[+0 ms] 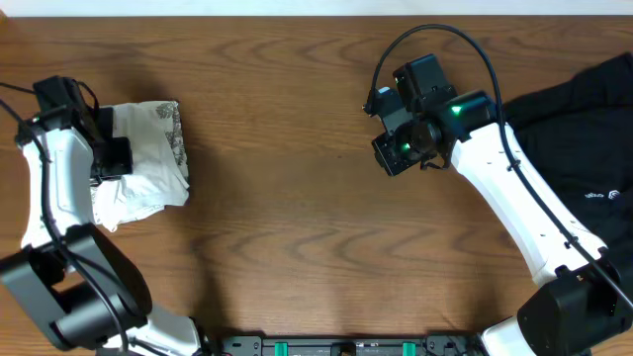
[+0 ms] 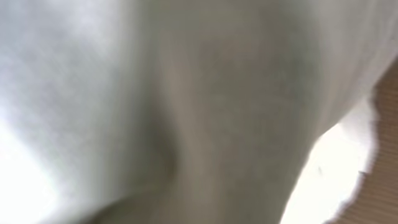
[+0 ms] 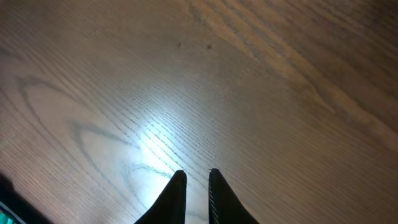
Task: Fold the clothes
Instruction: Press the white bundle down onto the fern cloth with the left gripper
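A pile of white cloth (image 1: 138,188) lies at the table's left, with a fern-print fold (image 1: 170,129) along its upper right. No green-and-yellow graphic or lettering shows, so I cannot tell which part is the T-shirt. My left gripper (image 1: 111,156) holds a pinch of the cloth up off the table. Its wrist view is filled with blurred white fabric (image 2: 186,112) and the jaws are hidden. My right gripper (image 1: 396,156) hovers over bare wood right of centre. Its fingers (image 3: 196,173) are nearly together and hold nothing.
A black garment (image 1: 584,129) with a small white logo (image 1: 603,196) lies at the right edge, under the right arm. Bare wooden tabletop (image 1: 297,198) spans the space between the two arms. The arm bases stand at the front edge.
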`<control>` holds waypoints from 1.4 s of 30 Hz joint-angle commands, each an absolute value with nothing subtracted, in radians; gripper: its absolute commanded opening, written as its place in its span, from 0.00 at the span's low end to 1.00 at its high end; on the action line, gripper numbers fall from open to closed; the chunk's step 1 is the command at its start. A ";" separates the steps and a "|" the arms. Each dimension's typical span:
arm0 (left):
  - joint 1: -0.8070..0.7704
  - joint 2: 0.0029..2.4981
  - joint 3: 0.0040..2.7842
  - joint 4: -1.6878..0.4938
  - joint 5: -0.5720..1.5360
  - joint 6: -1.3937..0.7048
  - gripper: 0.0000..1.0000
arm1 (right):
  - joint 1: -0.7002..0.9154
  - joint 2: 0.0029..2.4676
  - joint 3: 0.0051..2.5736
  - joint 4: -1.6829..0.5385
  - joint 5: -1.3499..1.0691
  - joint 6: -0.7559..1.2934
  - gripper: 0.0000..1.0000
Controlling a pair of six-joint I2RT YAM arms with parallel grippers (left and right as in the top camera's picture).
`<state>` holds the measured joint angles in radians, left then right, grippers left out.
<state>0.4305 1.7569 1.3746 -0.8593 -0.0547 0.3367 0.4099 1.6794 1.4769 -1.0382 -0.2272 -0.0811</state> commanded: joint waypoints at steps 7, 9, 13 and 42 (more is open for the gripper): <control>0.459 1.772 1.394 -0.732 -0.098 0.403 0.06 | 0.405 1.665 1.492 -1.040 -0.225 -0.084 0.13; 0.459 1.777 1.394 -0.710 -0.098 0.403 0.06 | 0.405 1.665 1.492 -1.039 -0.225 -0.084 0.12; 0.461 1.785 1.394 -0.699 -0.098 0.403 0.95 | 0.406 1.665 1.492 -1.040 -0.225 -0.083 0.13; 0.498 1.747 1.411 -0.836 0.138 -0.088 0.32 | 0.406 1.665 1.492 -1.100 -0.224 -0.083 0.12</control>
